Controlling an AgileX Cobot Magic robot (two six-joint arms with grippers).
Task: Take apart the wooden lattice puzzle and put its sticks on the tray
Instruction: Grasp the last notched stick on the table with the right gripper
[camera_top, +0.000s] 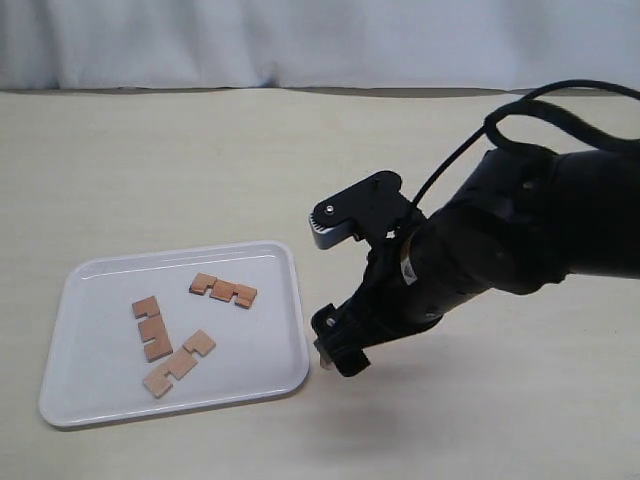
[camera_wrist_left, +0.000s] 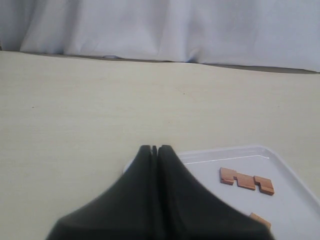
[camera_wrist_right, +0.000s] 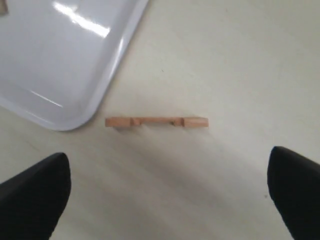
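Observation:
No assembled lattice puzzle shows; the sticks lie apart. The white tray (camera_top: 80, 395) holds three reddish-brown notched sticks: one at the back (camera_top: 223, 290), one at the left (camera_top: 152, 328), one at the front (camera_top: 178, 363). A fourth stick (camera_wrist_right: 156, 121) stands on its edge on the table just off the tray's corner (camera_wrist_right: 75, 117). My right gripper (camera_wrist_right: 167, 157) is open above the table, and the stick sits just beyond its wide-apart fingertips. In the exterior view this gripper (camera_top: 338, 345) hangs by the tray's near right corner. My left gripper (camera_wrist_left: 155, 148) is shut on nothing, near the tray (camera_wrist_left: 215, 152).
A pale beige table (camera_top: 150, 170) runs back to a white curtain (camera_top: 300, 40). The right arm's black body and cable (camera_top: 520, 230) fill the right side. The left arm does not appear in the exterior view.

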